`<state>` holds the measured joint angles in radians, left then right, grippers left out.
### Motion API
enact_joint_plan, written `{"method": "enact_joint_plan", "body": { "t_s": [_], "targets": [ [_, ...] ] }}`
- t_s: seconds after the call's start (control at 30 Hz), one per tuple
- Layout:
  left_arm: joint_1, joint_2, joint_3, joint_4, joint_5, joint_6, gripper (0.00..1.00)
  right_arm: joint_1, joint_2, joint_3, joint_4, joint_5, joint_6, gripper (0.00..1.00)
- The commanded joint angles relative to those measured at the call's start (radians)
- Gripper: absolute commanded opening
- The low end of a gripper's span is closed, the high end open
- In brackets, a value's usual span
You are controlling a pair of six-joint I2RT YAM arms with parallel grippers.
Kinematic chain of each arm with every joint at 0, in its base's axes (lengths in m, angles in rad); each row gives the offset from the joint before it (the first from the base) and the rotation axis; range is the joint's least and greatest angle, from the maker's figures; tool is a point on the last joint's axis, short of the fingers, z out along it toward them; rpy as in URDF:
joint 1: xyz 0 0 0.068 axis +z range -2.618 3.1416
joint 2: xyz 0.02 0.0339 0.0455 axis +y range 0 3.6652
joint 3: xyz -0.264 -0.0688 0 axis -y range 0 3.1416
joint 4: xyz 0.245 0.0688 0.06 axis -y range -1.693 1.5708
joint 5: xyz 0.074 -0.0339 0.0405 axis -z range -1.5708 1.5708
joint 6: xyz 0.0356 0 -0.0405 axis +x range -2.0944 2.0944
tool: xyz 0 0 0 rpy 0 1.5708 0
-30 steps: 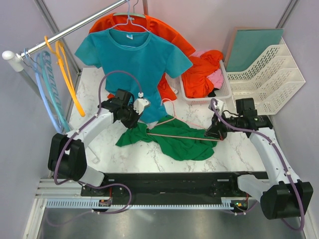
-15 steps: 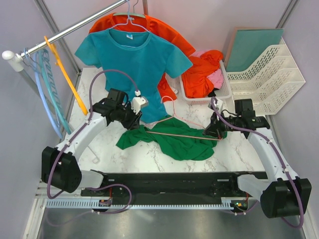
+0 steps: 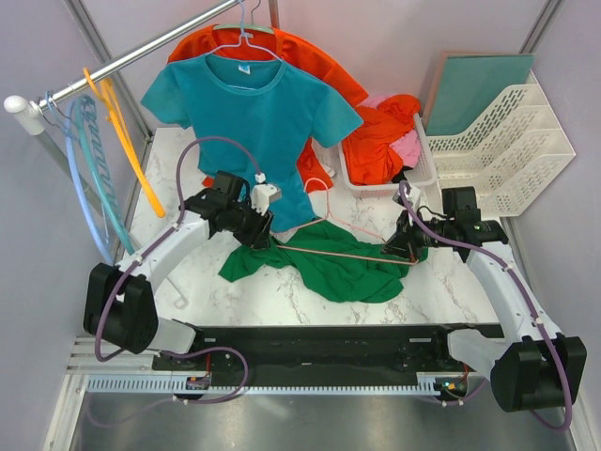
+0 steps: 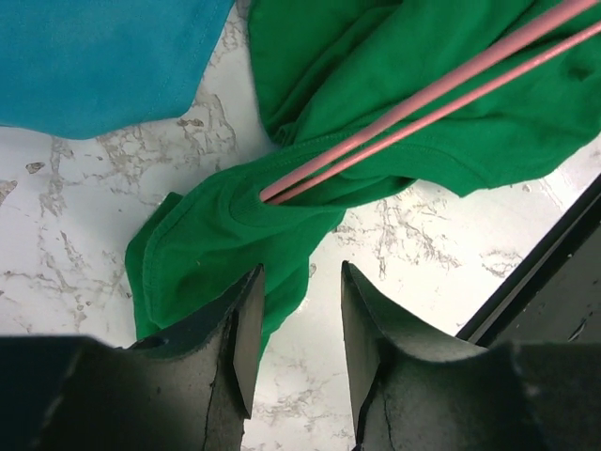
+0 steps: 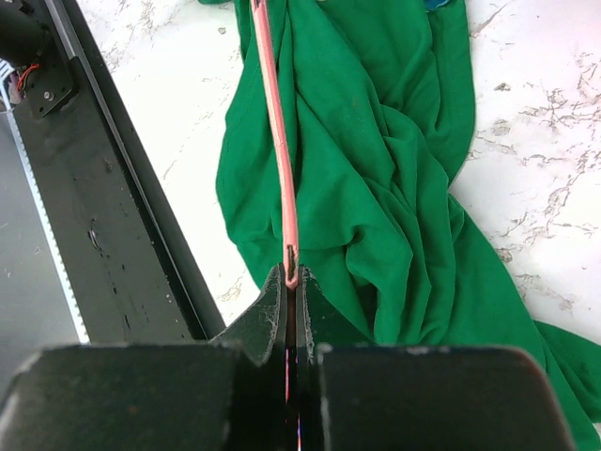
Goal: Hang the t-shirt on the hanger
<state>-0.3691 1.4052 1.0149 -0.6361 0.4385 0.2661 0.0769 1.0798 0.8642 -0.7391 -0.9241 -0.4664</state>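
Observation:
The dark green t-shirt (image 3: 329, 263) lies crumpled on the marble table. The pink wire hanger (image 3: 343, 252) lies across it, and its left corner goes into a fold of the shirt (image 4: 268, 197). My right gripper (image 3: 402, 246) is shut on the hanger's right corner (image 5: 290, 274), over the shirt (image 5: 376, 188). My left gripper (image 3: 255, 235) is open and empty just above the shirt's left end (image 4: 216, 244), with the hanger's tip between and ahead of the fingers (image 4: 239, 338).
A teal t-shirt (image 3: 258, 117) hangs on the rail (image 3: 131, 61) at the back over an orange-red garment (image 3: 319, 61). Orange and light blue hangers (image 3: 103, 160) hang at left. A white basket (image 3: 423, 160) of clothes and a white rack (image 3: 507, 141) stand at right.
My left gripper moved a little right and down toward the shirt's left end. The hangers on the rail swing. The right gripper holds the hanger still.

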Motion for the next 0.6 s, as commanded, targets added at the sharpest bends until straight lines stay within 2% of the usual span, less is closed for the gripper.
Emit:
{"method": "enact_joint_plan", "body": {
  "t_s": [0.0,0.4,0.57],
  "targets": [
    [-0.024,0.023,-0.015,0.09,-0.053,-0.122,0.45,0.009,-0.014,-0.001,0.044,-0.041,0.014,0.0],
    [-0.037,0.081,-0.029,0.199,-0.168,-0.22,0.44,0.023,0.005,0.001,0.043,-0.047,0.018,0.0],
    [-0.037,0.08,-0.039,0.216,-0.158,-0.232,0.45,0.026,0.014,0.002,0.041,-0.045,0.021,0.0]
  ]
}}
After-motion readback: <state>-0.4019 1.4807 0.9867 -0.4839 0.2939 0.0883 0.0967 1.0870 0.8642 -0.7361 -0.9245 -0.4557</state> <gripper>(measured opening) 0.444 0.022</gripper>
